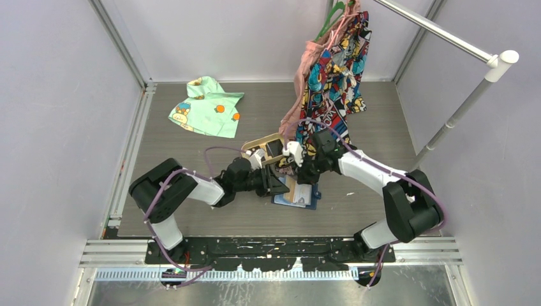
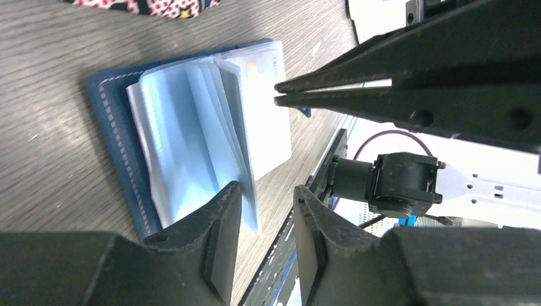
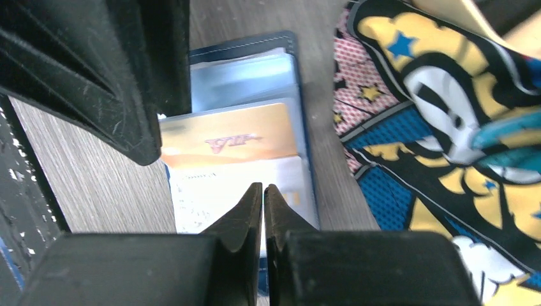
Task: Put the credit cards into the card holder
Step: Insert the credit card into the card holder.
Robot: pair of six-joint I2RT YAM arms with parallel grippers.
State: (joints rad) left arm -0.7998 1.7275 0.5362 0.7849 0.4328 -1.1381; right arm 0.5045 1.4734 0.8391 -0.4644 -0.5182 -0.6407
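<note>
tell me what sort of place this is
Most likely a robot lab test cell: pale panel walls on aluminium frame rails box in a grey wood-grain tabletop, and two black-and-white robot arms are bolted at its near edge.

Open card holder [image 2: 185, 140]; L gripper [image 2: 268, 191] ajar, R gripper [image 2: 279, 93] tips together.

Wallet [image 1: 300, 199]: partly covered in the top view.
Orange card [image 3: 236, 137]: lettering blurred, left end hidden.
Printed cloth [image 3: 446, 127]: cut off at the wrist view's right edge.
</note>
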